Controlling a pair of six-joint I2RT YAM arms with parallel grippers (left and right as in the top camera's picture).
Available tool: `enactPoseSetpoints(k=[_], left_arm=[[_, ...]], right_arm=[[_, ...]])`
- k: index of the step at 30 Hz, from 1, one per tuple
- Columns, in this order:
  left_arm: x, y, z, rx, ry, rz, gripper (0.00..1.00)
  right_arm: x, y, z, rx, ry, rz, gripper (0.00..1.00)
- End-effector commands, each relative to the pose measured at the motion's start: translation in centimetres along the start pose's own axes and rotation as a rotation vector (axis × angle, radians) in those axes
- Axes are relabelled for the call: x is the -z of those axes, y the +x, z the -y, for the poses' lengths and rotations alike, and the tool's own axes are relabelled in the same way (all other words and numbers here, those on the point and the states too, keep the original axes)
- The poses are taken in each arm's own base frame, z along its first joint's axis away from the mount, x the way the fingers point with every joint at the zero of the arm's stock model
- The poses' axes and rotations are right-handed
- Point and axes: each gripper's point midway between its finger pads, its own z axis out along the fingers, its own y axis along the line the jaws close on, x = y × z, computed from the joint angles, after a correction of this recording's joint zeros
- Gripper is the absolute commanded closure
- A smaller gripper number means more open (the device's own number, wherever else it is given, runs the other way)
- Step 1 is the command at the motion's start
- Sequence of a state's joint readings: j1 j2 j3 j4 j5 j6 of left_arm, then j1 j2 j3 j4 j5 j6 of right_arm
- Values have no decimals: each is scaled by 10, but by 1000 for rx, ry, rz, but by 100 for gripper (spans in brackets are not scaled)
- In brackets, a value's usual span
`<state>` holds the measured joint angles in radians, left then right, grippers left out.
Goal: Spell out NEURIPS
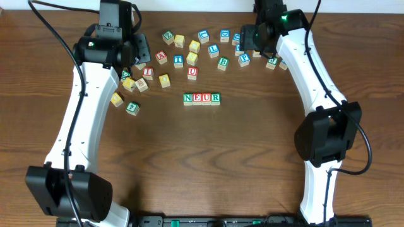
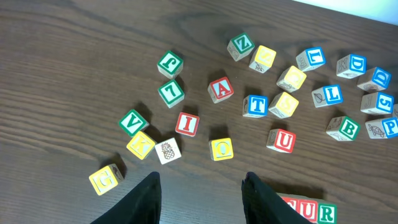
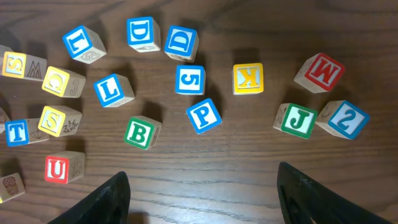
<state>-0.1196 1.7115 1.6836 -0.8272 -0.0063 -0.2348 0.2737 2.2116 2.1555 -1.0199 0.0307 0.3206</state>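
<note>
Left gripper (image 2: 202, 182): fingers apart, the gap between them empty. It grips nothing and touches no cube
Left gripper position: hangs over the left cluster of loose cubes, left of the table's centre
Right gripper (image 3: 202, 174): fingers spread wide with nothing between them, and no contact with any cube
Right gripper position: hangs over the right cluster of loose cubes, right of the table's centre
NEUR row (image 1: 202, 98): four cubes side by side and touching, near the middle of the table, reading N, E, U, R from left to right in the overhead view. It lies well apart from both grippers
Row ends: green N cube (image 1: 188, 98) at one end, green R cube (image 2: 326, 213) at the other
Red I cube (image 2: 187, 124): loose in the left cluster, letter face up, ahead of the left gripper's gap. A pineapple cube (image 2: 168, 150) lies near it
Blue P cube (image 3: 204, 115): loose in the right cluster, turned slightly, ahead of the right gripper's gap. It lies between the green B cube (image 3: 142, 132) and the green J cube (image 3: 298, 120)
Yellow S cube (image 3: 53, 119): loose, just beside the blue T cube (image 3: 17, 132)
Spare red U cube (image 3: 57, 168): loose, near the yellow S cube
Cube finish: pale wood, each lettered top face coloured — letter in white
</note>
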Motion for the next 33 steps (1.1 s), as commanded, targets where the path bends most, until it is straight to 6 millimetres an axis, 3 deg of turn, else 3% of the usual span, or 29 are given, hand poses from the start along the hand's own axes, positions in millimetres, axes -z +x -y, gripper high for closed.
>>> enactPoseSetpoints(k=[1, 10, 21, 25, 33], left_arm=[[2, -7, -1, -11, -9, 16, 58], [-15, 4, 0, 13, -8, -40, 58], [-73, 30, -4, -4, -47, -167, 58], [-101, 40, -6, -28, -58, -205, 36], [-131, 42, -6, -50, -64, -199, 32]], right_arm=[[-2, 7, -11, 30, -14, -14, 29], [-1, 12, -31, 53, -40, -14, 28], [0, 22, -38, 68, -39, -40, 28], [0, 24, -37, 68, -36, -49, 27], [0, 27, -35, 76, -30, -64, 25]])
